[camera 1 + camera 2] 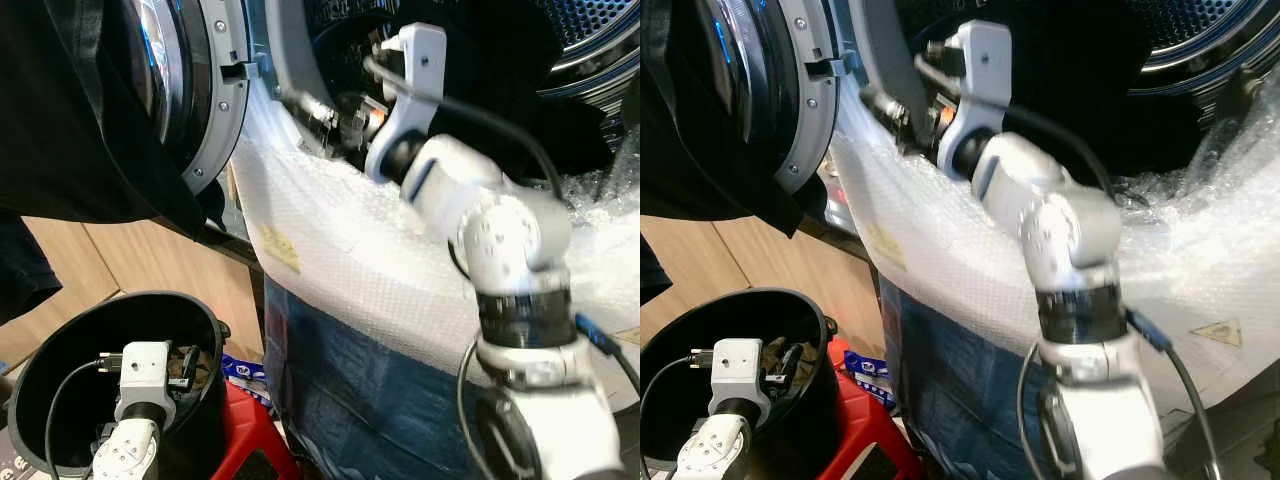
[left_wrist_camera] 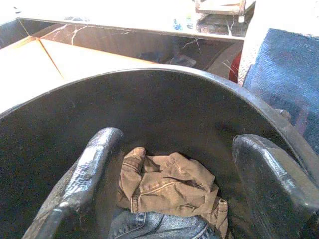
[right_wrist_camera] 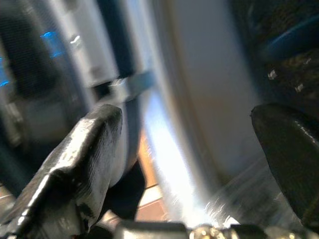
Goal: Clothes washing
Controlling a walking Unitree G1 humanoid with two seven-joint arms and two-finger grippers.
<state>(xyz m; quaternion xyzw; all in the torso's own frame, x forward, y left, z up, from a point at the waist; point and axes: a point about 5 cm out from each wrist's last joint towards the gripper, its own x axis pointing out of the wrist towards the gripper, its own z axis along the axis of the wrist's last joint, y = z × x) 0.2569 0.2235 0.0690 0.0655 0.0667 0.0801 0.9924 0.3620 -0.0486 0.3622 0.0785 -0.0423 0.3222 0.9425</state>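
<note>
The left end effector (image 2: 169, 164), fingers apart and empty, hangs inside the black bucket (image 1: 60, 350) directly above the tan garment (image 2: 169, 184) and jeans (image 2: 159, 226). The right end effector (image 3: 194, 149), also apart, reaches up-left at the washer drum (image 1: 330, 40).

Blur smears the washer door (image 3: 75, 64) in the right wrist view; jeans (image 2: 159, 226) run off frame.
</note>
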